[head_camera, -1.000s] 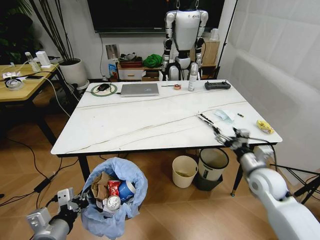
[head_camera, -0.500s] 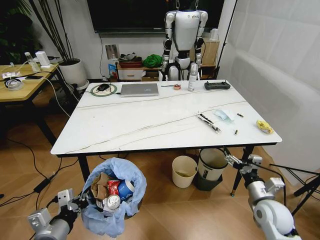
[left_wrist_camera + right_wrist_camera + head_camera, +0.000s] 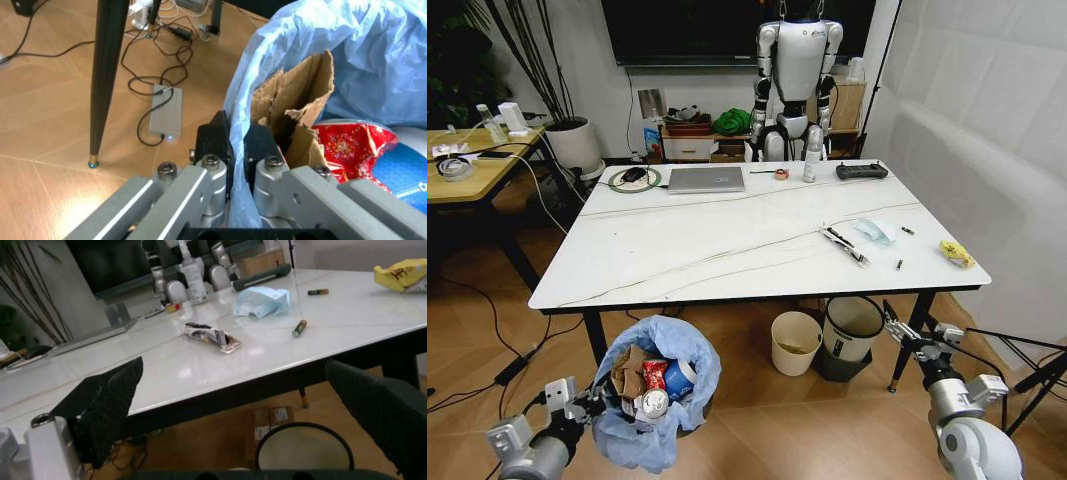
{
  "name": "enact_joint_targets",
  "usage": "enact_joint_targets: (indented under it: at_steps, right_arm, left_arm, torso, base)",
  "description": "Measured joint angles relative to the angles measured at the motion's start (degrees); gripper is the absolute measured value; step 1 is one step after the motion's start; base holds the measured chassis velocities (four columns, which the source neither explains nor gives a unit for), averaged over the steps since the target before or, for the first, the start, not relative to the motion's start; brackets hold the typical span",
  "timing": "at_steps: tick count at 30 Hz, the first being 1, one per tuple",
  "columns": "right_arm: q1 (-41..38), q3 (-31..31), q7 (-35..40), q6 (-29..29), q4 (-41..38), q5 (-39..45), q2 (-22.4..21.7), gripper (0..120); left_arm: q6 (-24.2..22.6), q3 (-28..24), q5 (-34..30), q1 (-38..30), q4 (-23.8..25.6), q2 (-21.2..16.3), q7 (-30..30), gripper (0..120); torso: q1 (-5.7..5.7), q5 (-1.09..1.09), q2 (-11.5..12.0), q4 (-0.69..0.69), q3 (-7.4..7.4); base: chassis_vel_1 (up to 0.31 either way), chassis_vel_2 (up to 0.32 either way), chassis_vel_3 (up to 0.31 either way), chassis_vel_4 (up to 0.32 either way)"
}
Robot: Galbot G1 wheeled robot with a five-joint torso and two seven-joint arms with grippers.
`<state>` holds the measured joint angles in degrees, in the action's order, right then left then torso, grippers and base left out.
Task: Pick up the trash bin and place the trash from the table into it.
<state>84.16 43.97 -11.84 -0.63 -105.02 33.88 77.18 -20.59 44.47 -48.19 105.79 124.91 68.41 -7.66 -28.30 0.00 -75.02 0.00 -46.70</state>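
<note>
We had the trash bin [image 3: 655, 395] held up off the wooden floor, just in front of the table [image 3: 697, 250] near its left front leg. Our left gripper [image 3: 235, 145] was clamped on the bin's rim, fingers [image 3: 215, 137] pressed together with the blue bag liner pinched between them. Inside the bin sat a torn cardboard box [image 3: 630, 370], a red wrapper [image 3: 654, 375] and a blue paper cup [image 3: 681, 378], all bunched up against each other.

Our right gripper [image 3: 914, 341] hung below the table's front right corner, out in front of the edge, fingers [image 3: 107, 405] spread wide with nothing between them. It was close to the white bin with the black rim [image 3: 852, 328], which stood under the table beside the cream bucket [image 3: 795, 342].

Up on the table, toward the right end, some litter lay scattered: a light-blue mask [image 3: 262, 301], a dark flattened wrapper [image 3: 212, 336] near it, a yellow scrap [image 3: 401, 275] out by the right edge, and two little battery-like things [image 3: 299, 328]. At the table's far edge sat the silver laptop [image 3: 706, 179] and the black controller [image 3: 861, 171].
</note>
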Motion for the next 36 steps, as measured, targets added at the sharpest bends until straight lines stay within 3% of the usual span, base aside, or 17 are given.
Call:
enact_joint_targets:
  at_steps: [36]
  right_arm:
    - [-0.72,0.77,-2.2,-0.19,1.59,1.86,-0.5,100]
  left_arm:
    - [-0.02,-0.59,0.83,0.05,0.13,0.31,-0.18,0]
  torso:
    - [0.0,0.0,0.0,0.0,0.0]
  base:
    - [-0.05,-0.055,0.052,0.055]
